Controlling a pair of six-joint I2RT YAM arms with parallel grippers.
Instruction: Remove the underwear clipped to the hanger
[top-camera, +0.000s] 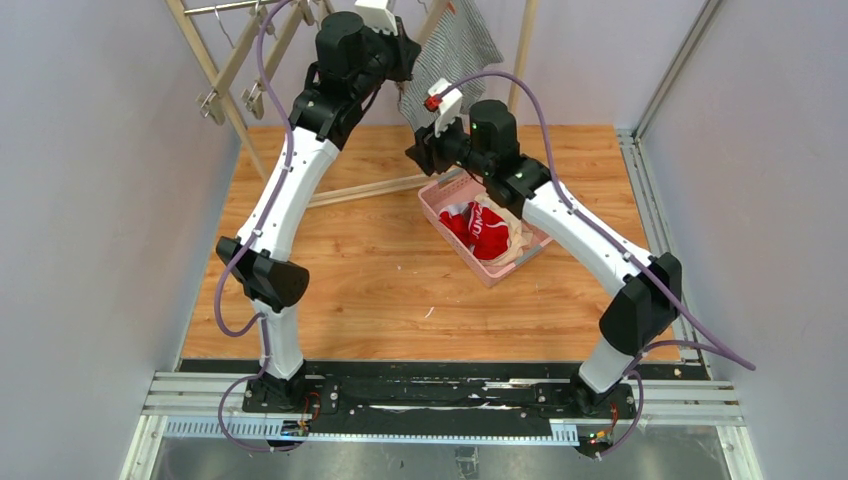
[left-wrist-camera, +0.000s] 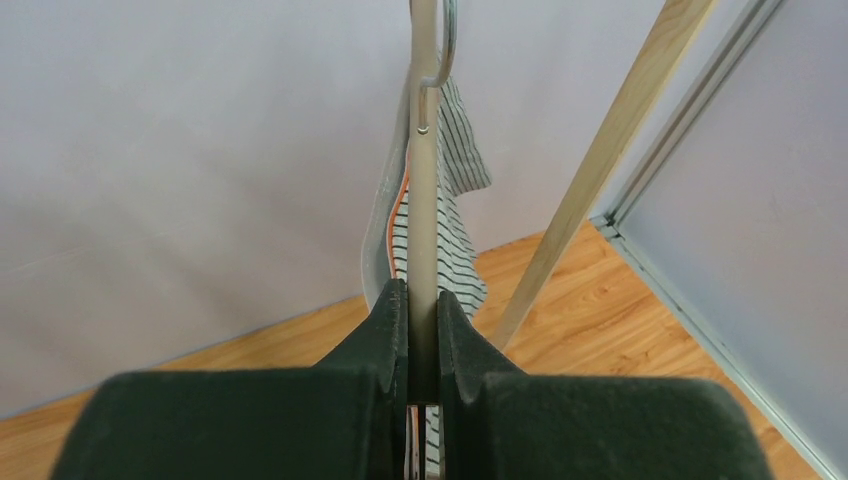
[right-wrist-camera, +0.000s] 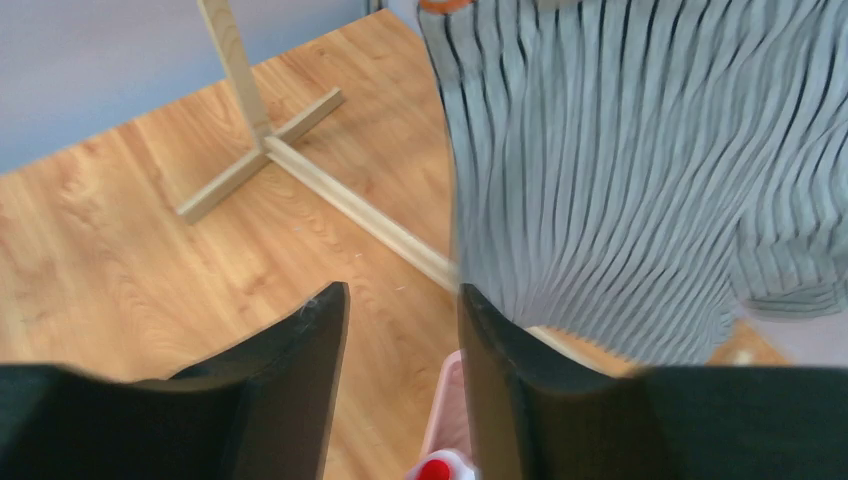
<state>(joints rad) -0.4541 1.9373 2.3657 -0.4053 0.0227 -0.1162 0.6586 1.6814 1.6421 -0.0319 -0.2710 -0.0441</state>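
The grey-and-white striped underwear (top-camera: 455, 48) hangs from a beige hanger (left-wrist-camera: 424, 190) on the rack at the back. It also shows in the left wrist view (left-wrist-camera: 462, 240) and fills the upper right of the right wrist view (right-wrist-camera: 620, 170). My left gripper (left-wrist-camera: 423, 292) is raised and shut on the hanger's bar, in front of the cloth. My right gripper (right-wrist-camera: 400, 298) is open and empty, just below and left of the cloth's lower edge. The red underwear (top-camera: 485, 228) and the cream underwear (top-camera: 518, 240) lie in the pink basket (top-camera: 436, 203).
The wooden rack has slanted posts (top-camera: 225, 90), a floor bar (top-camera: 365, 187) and a foot (right-wrist-camera: 255, 150). Empty clip hangers (top-camera: 250, 95) hang at its upper left. The basket rim (right-wrist-camera: 450, 410) is right under my right gripper. Grey walls enclose the table.
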